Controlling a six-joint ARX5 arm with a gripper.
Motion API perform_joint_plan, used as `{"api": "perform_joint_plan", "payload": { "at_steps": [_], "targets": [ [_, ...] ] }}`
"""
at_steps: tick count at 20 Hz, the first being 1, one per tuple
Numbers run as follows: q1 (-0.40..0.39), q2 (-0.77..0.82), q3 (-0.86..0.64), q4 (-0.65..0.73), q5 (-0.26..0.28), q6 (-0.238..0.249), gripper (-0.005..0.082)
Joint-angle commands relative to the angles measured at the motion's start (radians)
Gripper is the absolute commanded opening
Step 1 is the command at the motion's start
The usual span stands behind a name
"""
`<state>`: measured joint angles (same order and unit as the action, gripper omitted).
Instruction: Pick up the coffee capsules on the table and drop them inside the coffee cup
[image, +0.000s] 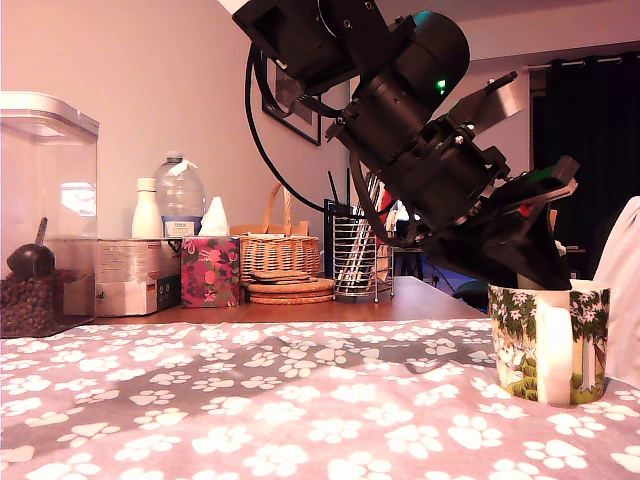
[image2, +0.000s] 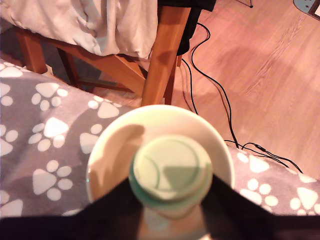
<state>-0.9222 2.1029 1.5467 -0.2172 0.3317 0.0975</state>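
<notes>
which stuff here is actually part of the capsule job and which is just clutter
Part of the job:
coffee capsule, held in the hand
coffee cup, right under it
table

Just lying about:
wire utensil holder
wicker basket
floral tissue box
water bottle
clear container

A pale pink wall (image: 150, 70) fills the exterior view, a framed picture (image: 290, 105) hanging near twelve o'clock. Dark curtains (image: 590, 150) close off three o'clock. In the wrist view, warm wooden floorboards (image2: 270, 65) spread toward two o'clock, crossed by black cables (image2: 220, 95), while a wooden chair (image2: 160, 55) draped with white cloth (image2: 90, 22) stands at eleven o'clock.
</notes>
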Motion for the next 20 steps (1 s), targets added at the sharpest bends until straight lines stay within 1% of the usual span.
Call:
{"api": "perform_joint_plan", "payload": {
  "at_steps": [1, 2, 4, 6, 7, 8, 9, 10, 12, 13, 15, 17, 20],
  "targets": [
    [-0.003, 0.018, 0.009, -0.005, -0.004, 0.008, 0.0457],
    [-0.003, 0.018, 0.009, -0.007, -0.003, 0.008, 0.0481],
    [-0.003, 0.018, 0.01, -0.01, -0.003, 0.008, 0.0499],
    [-0.003, 0.018, 0.013, -0.023, -0.003, 0.008, 0.0496],
    [-0.003, 0.018, 0.013, -0.023, -0.003, 0.008, 0.0479],
    [-0.003, 0.015, 0.013, -0.024, -0.002, 0.008, 0.0432],
    [-0.003, 0.009, 0.013, -0.03, 0.0, 0.008, 0.0367],
    [-0.003, 0.002, 0.013, -0.036, 0.002, 0.008, 0.0275],
    [0.001, -0.027, 0.013, -0.06, 0.003, 0.009, 0.0057],
    [0.006, -0.045, 0.013, -0.081, 0.005, 0.011, -0.0021],
    [0.021, -0.077, 0.013, -0.098, 0.015, 0.012, -0.0021],
    [0.051, -0.106, 0.012, -0.119, 0.058, 0.012, -0.0021],
    [0.099, -0.14, -0.012, -0.13, 0.089, 0.014, -0.0021]
  ]
}}
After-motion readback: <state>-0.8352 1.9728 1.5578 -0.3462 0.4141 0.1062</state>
